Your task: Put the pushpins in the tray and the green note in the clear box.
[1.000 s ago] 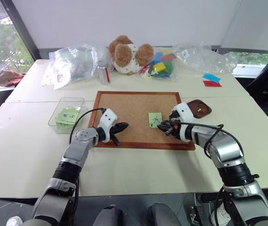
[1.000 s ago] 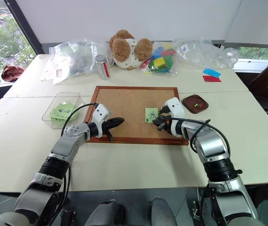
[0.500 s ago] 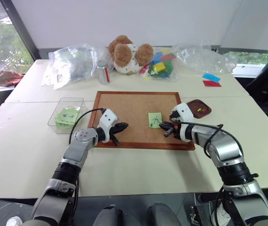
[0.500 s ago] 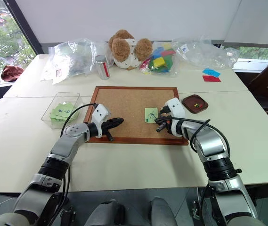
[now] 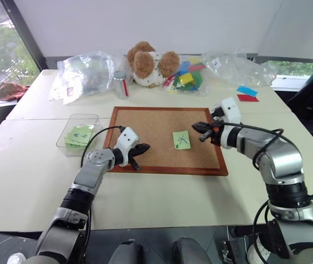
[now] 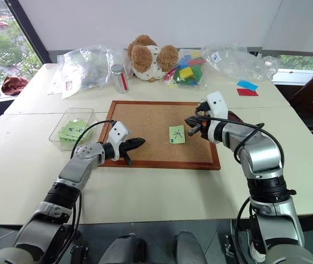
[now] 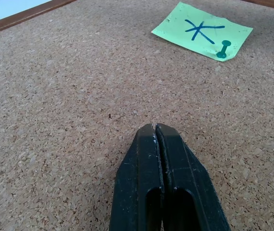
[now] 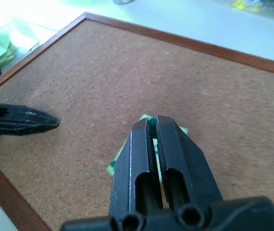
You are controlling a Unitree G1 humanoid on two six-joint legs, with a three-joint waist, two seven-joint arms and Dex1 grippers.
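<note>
The right gripper (image 6: 192,122) is held above the corkboard (image 6: 145,129), its fingers pinched on a green pushpin (image 8: 151,124). The left gripper (image 5: 143,148) is pressed shut over the corkboard. The green note (image 5: 181,139) is pinned there by another pin (image 7: 222,50), well apart from the clear box (image 5: 71,121).

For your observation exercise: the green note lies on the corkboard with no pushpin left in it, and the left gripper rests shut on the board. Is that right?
Not quite. One green pushpin still sits in a corner of the green note, as the left wrist view shows. The rest holds: the note lies on the corkboard, and the left gripper rests shut on the board.
</note>
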